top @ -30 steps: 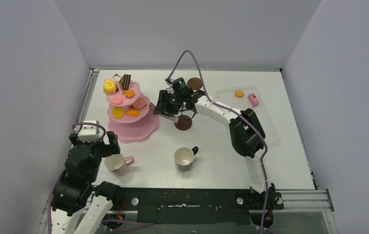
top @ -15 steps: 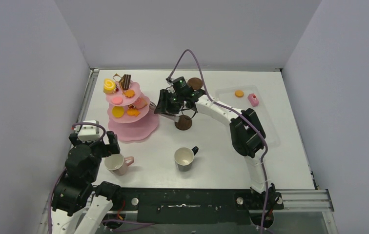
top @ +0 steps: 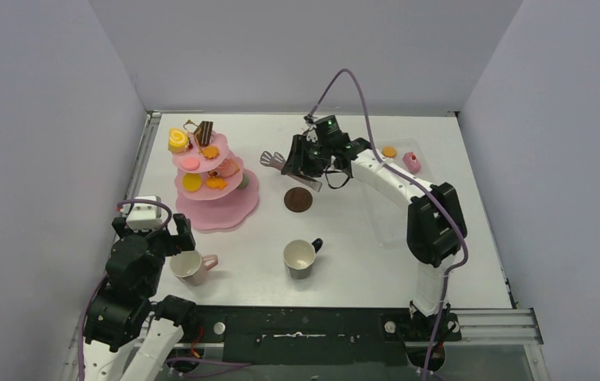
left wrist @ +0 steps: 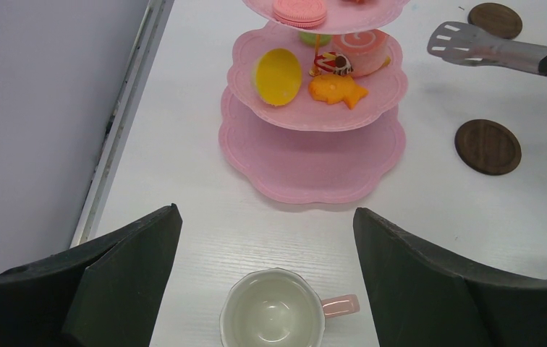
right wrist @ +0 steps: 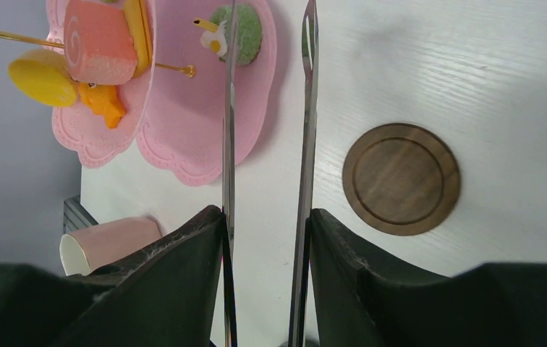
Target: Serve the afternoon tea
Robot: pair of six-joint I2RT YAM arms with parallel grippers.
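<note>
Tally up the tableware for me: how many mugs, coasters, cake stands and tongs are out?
Mugs: 2 (pink mug, black mug)
Coasters: 2 (near coaster, far coaster)
Stands: 1 (three-tier stand)
Tongs: 1 (metal tongs)
Total: 6

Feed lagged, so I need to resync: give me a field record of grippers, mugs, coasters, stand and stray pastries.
left gripper: open, pink mug below its fingers, no contact seen
right gripper: shut on tongs, tips apart and empty
pink mug: upright, empty, no coaster under it
black mug: upright, empty, no coaster under it
near coaster: bare, right of stand
far coaster: bare, beyond the tongs
stand: pastries on its tiers
stray pastries: orange pastry and pink pastry at far right, off the stand
</note>
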